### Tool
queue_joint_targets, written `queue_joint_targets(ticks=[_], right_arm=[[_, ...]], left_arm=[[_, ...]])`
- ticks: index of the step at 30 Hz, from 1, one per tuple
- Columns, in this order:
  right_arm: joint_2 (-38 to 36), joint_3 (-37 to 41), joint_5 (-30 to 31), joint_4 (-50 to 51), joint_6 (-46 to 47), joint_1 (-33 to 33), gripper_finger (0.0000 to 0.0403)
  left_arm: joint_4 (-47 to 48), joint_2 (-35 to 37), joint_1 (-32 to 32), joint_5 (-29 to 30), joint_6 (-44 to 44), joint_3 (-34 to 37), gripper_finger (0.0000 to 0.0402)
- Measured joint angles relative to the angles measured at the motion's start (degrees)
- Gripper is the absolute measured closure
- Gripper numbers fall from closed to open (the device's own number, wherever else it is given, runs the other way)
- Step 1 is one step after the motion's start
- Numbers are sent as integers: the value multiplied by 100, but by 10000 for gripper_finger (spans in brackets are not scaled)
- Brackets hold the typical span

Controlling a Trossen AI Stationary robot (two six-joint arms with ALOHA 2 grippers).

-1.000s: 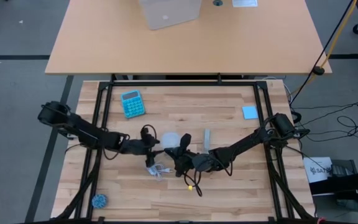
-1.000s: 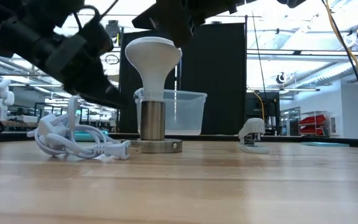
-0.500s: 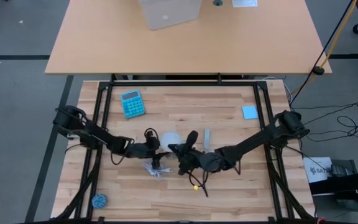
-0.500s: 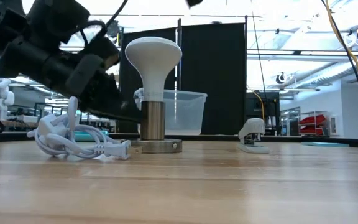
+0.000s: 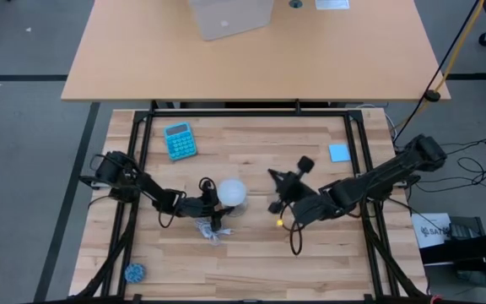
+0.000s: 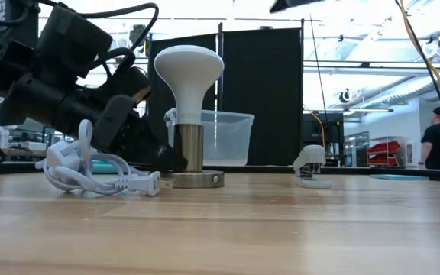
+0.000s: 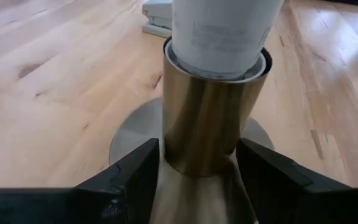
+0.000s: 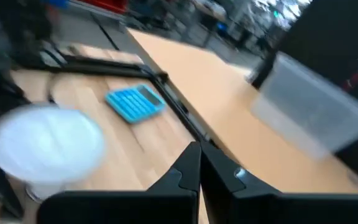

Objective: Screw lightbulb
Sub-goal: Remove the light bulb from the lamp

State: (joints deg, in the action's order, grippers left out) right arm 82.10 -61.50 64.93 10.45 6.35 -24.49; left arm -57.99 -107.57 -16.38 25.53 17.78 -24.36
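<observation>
The lightbulb point(image 6: 189, 76) is seated upright in the brass socket point(image 6: 189, 149) near the surface's centre. The left pincer point(image 7: 194, 177) is spread around the socket; the right pincer point(image 8: 199, 163), at three o'clock, is closed and empty. Tightening may remain.

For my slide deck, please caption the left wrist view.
Left claw open around the brass socket, the bulb seated upright in it.

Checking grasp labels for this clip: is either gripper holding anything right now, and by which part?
Left gripper straddles the metal socket low on its barrel; contact cannot be told. Right gripper is shut on nothing, clear of the lightbulb.
</observation>
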Motion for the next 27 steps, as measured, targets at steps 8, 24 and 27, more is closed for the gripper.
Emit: queue_joint_targets(ticks=[8, 24, 27], right_arm=[[-263, 2024, 80, -1130, 1942, -218, 403], [1794, 2347, -1135, -5948, 482, -156, 358], [1960, 2264, -1295, -5951, 831, -37, 305]], left_arm=[[-265, -89, 22, 85, -181, 0, 182], [-478, -89, 257, 180, -441, 0, 182], [-480, -89, 308, 145, -444, 0, 182]])
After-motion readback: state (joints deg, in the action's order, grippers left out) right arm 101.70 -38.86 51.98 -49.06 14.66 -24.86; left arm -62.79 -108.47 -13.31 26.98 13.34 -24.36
